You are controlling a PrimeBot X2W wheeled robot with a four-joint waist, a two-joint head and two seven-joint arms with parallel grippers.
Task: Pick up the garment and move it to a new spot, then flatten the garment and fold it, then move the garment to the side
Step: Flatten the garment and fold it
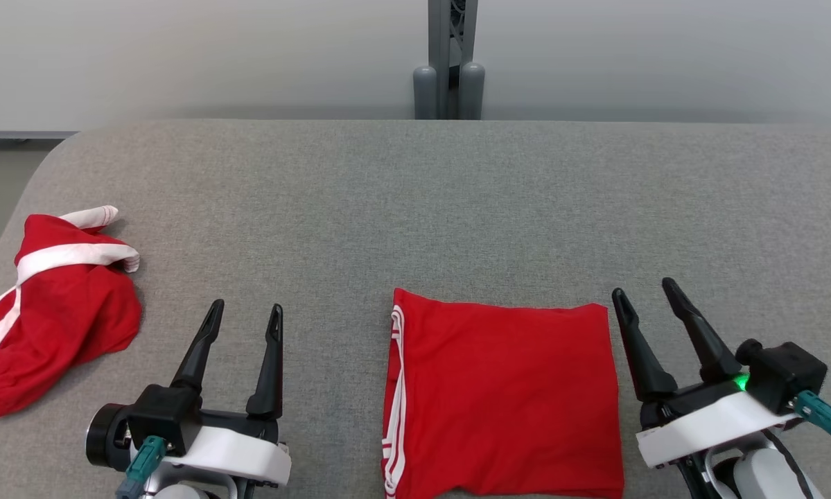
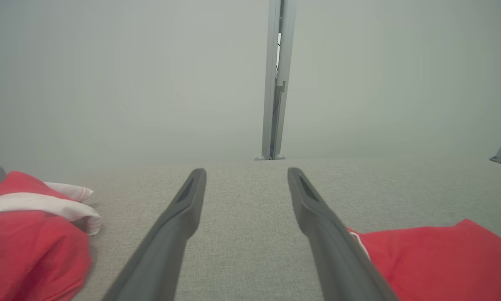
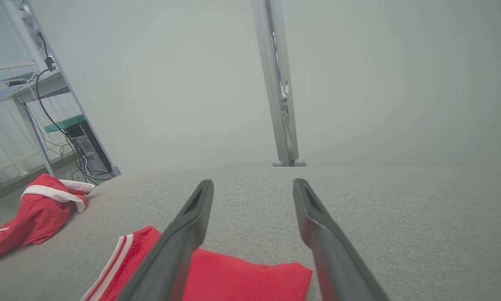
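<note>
Garment [image 1: 505,395] folded flat, on grey table [image 1: 457,194]

The grey table [image 1: 457,208] is viewed from above, facing forward, by the head camera. Each wrist camera is set low, near the surface, and aimed along the fingers [image 2: 171,234] toward the grey post [image 2: 275,83]. The folded red garment [image 1: 505,395] and the crumpled red garment [image 1: 55,312] are shared by all three views.

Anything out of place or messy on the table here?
The crumpled garment by the table's left edge stands out: bunched, white trim twisted. The folded garment lies flat and square between the open left end effector and right end effector. Nothing spilled or damaged.
</note>
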